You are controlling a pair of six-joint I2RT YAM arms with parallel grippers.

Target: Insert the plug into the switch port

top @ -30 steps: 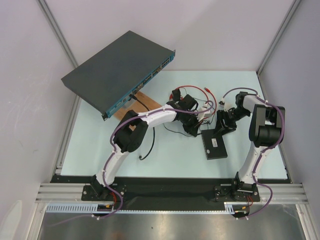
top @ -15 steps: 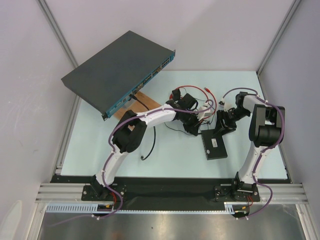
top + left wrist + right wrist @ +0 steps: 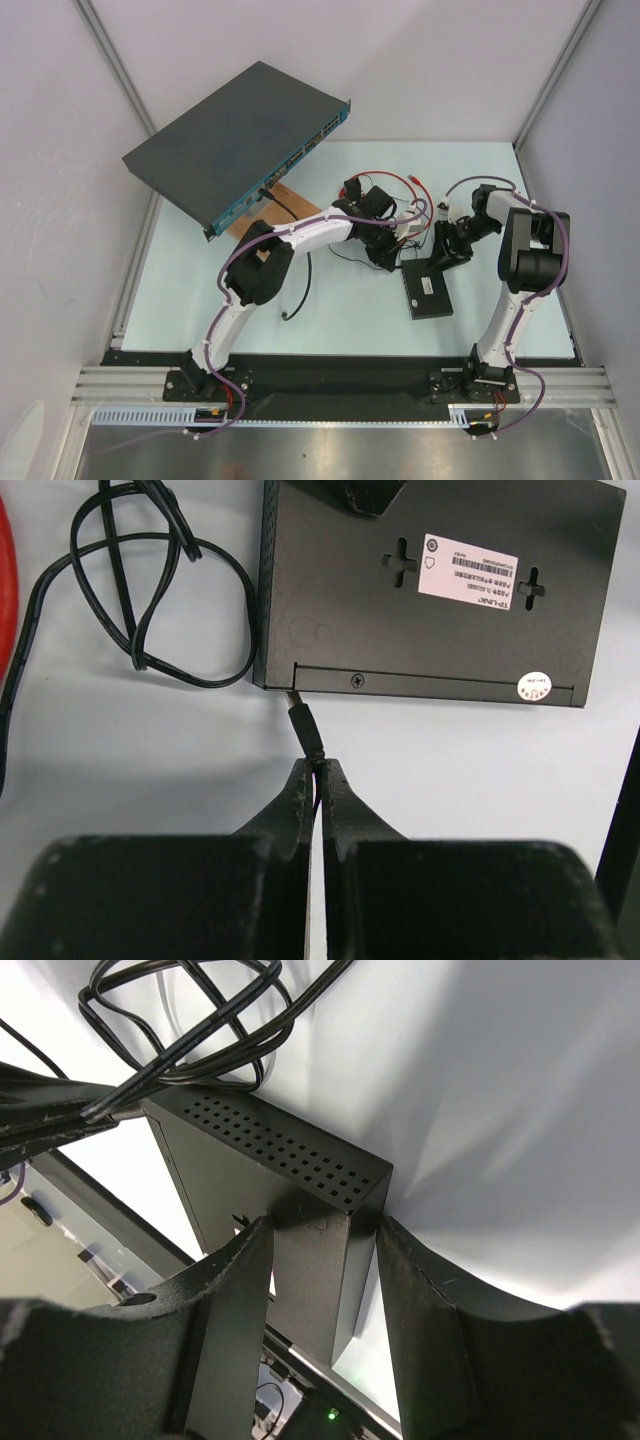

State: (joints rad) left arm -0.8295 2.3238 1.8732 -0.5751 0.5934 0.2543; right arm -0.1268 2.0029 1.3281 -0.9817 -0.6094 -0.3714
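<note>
Small dark plug (image 3: pixel 305 723), low centre-left of the left wrist view. Its tip is at the near side edge of the small flat black rectangular box (image 3: pixel 340 610), close to the box's lower left corner. That is where I take the switch port (image 3: pixel 288 688) to be. The socket itself is not visible, and I cannot tell whether the tip has entered. The plug leans toward the upper left and is not square to the edge.

Left gripper (image 3: pixel 318 772): jaws pinched fully together on the plug's tail end. The cable shows between them.

Right gripper (image 3: pixel 320 1228): jaws about half apart, straddling one end of the box below its perforated vent wall (image 3: pixel 270 1145). Both pads (image 3: pixel 235 1290) look to be against the box. Firmness unclear.

Nearby: a thin black cable loop (image 3: pixel 150 590) at upper left, a red cable (image 3: pixel 6 590) at the left frame edge, and a pale table surface (image 3: pixel 150 770).

Risks, as judged:
- The tilted plug may catch on the casing lip and jam or skid along the edge.
- Held only by its tail, the plug may pivot in the pinch under push.
- If the right hold is loose, the box may slide away instead of taking the plug.
- The black loop may snag.

Writing: the white rectangular label (image 3: pixel 462 572) reads "TP-LINK", inverted in the frame, and its finer lines are too small to read. The round white sticker (image 3: pixel 534 686) has red print that is illegible.
</note>
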